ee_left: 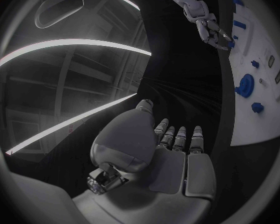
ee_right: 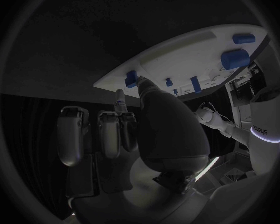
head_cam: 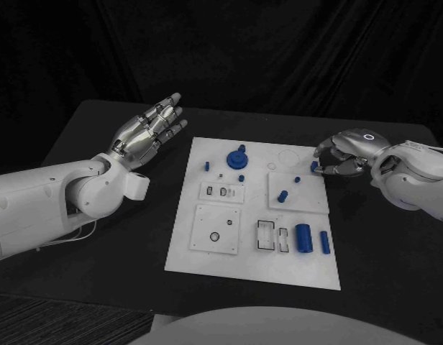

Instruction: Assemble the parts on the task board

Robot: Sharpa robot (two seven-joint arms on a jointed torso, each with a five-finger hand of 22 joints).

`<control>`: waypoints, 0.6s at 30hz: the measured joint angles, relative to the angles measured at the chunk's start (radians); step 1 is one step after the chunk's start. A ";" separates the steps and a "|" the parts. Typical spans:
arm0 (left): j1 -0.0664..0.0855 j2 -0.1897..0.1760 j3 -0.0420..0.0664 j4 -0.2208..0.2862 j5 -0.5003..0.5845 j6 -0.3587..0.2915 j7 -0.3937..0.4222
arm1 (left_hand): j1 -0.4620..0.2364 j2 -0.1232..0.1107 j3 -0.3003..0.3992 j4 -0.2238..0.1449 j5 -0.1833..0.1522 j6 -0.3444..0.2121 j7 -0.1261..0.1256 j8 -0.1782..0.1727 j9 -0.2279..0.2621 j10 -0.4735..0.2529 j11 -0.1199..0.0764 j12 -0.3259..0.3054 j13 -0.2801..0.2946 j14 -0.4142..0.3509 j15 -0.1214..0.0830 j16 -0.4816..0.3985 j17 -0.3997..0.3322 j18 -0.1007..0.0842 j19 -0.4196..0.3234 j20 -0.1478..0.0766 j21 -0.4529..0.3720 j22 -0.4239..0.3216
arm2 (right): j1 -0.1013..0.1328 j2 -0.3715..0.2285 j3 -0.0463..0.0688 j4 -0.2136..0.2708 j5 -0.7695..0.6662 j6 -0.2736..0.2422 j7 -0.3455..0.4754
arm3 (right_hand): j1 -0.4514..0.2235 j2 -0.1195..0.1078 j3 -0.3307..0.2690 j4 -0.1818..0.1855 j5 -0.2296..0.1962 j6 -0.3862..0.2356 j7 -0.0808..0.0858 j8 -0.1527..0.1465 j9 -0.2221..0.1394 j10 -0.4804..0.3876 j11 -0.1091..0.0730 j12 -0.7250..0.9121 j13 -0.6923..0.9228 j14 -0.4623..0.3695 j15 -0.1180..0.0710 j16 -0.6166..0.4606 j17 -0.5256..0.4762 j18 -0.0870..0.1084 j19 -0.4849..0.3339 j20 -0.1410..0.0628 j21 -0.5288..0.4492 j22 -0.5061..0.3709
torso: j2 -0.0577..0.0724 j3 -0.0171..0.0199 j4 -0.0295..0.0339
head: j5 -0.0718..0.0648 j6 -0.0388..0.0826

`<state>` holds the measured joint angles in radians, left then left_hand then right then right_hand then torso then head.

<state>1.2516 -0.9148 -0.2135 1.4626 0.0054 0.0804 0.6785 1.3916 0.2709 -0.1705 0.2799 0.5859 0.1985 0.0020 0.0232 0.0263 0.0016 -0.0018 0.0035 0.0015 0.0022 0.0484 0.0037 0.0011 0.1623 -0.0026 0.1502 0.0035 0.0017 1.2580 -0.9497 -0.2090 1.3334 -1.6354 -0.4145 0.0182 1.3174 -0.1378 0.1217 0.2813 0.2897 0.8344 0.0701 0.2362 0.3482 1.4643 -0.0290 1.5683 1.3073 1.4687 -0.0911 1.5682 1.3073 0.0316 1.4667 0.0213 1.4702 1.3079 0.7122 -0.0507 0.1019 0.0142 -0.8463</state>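
The white task board [head_cam: 252,248] lies mid-table and is also seen in the left wrist view [ee_left: 255,127] and the right wrist view [ee_right: 171,59]. My right hand [head_cam: 341,154] curls at the board's far right edge, thumb and a finger poised around a small blue peg [head_cam: 314,166] [ee_right: 132,78]. My left hand [head_cam: 151,131] [ee_left: 177,147] hovers left of the board, fingers straight and apart, holding nothing. A round blue knob [head_cam: 238,157] [ee_left: 244,84] stands near the board's far edge. Two blue cylinders [head_cam: 303,237] [ee_right: 234,58] lie at the near right.
Small blue pegs [head_cam: 282,194] stand scattered on the board's middle. Raised white plates with slots [head_cam: 216,228] sit on its left half. Black table surrounds the board, with a dark curtain behind.
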 measured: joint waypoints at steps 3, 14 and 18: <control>0.000 0.000 0.000 0.000 0.000 0.000 0.000 | 0.000 0.000 0.000 0.000 0.000 0.000 0.000 0.000 0.000 0.000 0.000 0.000 0.000 0.000 0.000 0.000 0.000 0.000 0.000 0.000 0.000 0.000 | -0.002 0.001 0.000 -0.001 0.000 0.002 0.000 | 0.004 -0.004 0.000 0.000 0.007 0.000 0.000 0.006 0.004 0.000 0.000 0.000 0.000 0.000 0.000 0.000 0.000 0.000 0.000 0.000 0.000 0.000 | 0.000 0.0000 0.0000 | 0.000 -0.001; 0.000 0.000 0.000 -0.001 0.000 0.002 0.000 | 0.000 0.000 0.000 0.000 0.000 0.000 0.000 0.000 0.000 0.000 0.000 0.000 0.000 0.000 0.000 0.000 0.000 0.000 0.000 0.000 0.000 -0.001 | -0.010 0.009 0.000 -0.006 0.000 0.009 -0.002 | 0.011 0.002 0.003 -0.003 0.009 0.003 -0.003 0.025 0.016 0.000 0.000 0.000 0.000 0.000 0.000 0.000 0.000 0.000 0.000 0.000 -0.004 0.000 | 0.000 0.0000 0.0000 | 0.001 -0.005; 0.000 0.000 0.000 -0.001 0.000 0.003 0.000 | 0.000 0.000 0.000 0.000 0.000 0.000 0.000 0.000 0.000 0.000 0.000 0.000 0.000 0.000 0.000 0.000 0.000 0.000 0.000 0.000 0.000 -0.001 | -0.013 0.013 0.000 -0.010 0.000 0.011 -0.003 | 0.011 0.002 0.003 -0.003 0.012 0.003 -0.003 0.025 0.016 0.000 0.000 0.000 0.000 0.000 0.000 0.000 0.000 0.000 0.000 0.000 -0.008 0.000 | 0.000 0.0000 0.0000 | 0.001 -0.005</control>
<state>1.2515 -0.9147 -0.2135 1.4617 0.0054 0.0834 0.6785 1.3916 0.2709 -0.1705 0.2799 0.5858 0.1985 0.0020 0.0232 0.0263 0.0016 -0.0018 0.0035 0.0012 0.0022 0.0483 0.0037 0.0016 0.1623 -0.0026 0.1502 0.0035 0.0009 1.2451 -0.9365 -0.2090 1.3235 -1.6353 -0.4040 0.0156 1.3281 -0.1355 0.1245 0.2785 0.3014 0.8379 0.0667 0.2616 0.3638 1.4643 -0.0290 1.5683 1.3073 1.4687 -0.0911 1.5682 1.3073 0.0315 1.4667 0.0213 1.4618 1.3077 0.7122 -0.0507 0.1019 0.0153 -0.8514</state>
